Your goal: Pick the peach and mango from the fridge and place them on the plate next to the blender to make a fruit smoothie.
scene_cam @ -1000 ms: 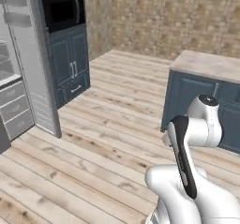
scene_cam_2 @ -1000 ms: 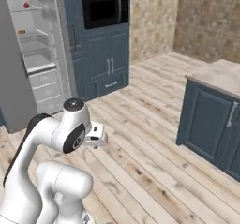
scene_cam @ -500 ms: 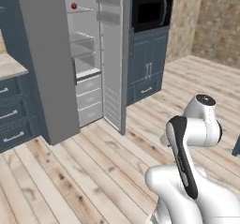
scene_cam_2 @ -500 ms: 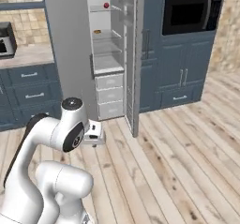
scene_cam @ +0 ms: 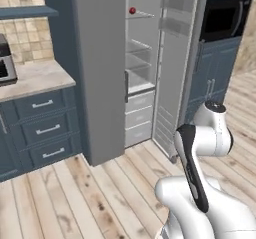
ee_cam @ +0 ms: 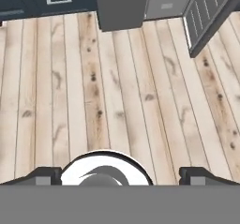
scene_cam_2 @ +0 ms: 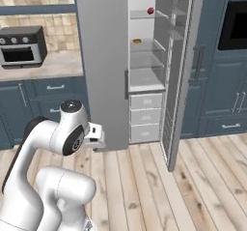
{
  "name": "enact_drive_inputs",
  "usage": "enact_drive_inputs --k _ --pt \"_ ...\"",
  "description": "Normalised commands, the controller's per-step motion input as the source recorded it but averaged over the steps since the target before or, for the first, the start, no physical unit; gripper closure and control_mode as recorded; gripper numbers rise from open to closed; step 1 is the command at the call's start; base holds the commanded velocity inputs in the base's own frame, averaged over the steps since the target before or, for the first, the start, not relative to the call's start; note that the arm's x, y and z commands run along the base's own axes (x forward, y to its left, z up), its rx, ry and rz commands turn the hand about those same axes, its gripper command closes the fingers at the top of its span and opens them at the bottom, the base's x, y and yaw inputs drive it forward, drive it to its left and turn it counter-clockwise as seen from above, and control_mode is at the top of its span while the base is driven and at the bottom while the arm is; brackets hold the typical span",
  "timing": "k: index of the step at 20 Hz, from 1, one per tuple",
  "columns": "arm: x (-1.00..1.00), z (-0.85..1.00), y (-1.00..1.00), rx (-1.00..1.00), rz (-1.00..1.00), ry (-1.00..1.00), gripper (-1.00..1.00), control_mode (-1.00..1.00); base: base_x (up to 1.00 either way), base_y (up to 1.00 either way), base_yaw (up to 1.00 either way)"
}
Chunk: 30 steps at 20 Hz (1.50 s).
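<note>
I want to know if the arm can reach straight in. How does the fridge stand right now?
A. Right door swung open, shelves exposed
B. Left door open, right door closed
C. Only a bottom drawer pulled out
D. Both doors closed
A: the fridge has its right door swung out, baring glass shelves and white drawers.

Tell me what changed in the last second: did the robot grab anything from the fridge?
Nothing was grabbed. The base drove and turned, so the whole view swung: the fridge, earlier off at the left edge, now stands in front with its door open. The red fruit sits on the top shelf and a yellowish one on the shelf below. The arm kept its folded pose, gripper open and empty over the wooden floor.
</note>
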Motion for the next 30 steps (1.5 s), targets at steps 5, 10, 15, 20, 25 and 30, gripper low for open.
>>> enact_drive_inputs --k 5,10,15,20,25,30 --pt "0.0 0.0 0.0 0.0 0.0 0.0 -1.0 1.0 0.82 0.0 0.14" --pt "0.0 0.0 0.0 0.0 0.0 0.0 -1.0 1.0 0.8 -0.01 0.05" --pt "0.0 0.0 0.0 0.0 0.0 0.0 -1.0 1.0 0.88 -0.19 0.07" --pt "0.0 0.0 0.0 0.0 0.0 0.0 -1.0 1.0 0.76 -0.61 0.17" --pt "0.0 0.0 0.0 0.0 0.0 0.0 -1.0 1.0 0.73 -0.58 0.15" --pt "0.0 0.0 0.0 0.0 0.0 0.0 -1.0 1.0 0.71 -0.19 0.08"
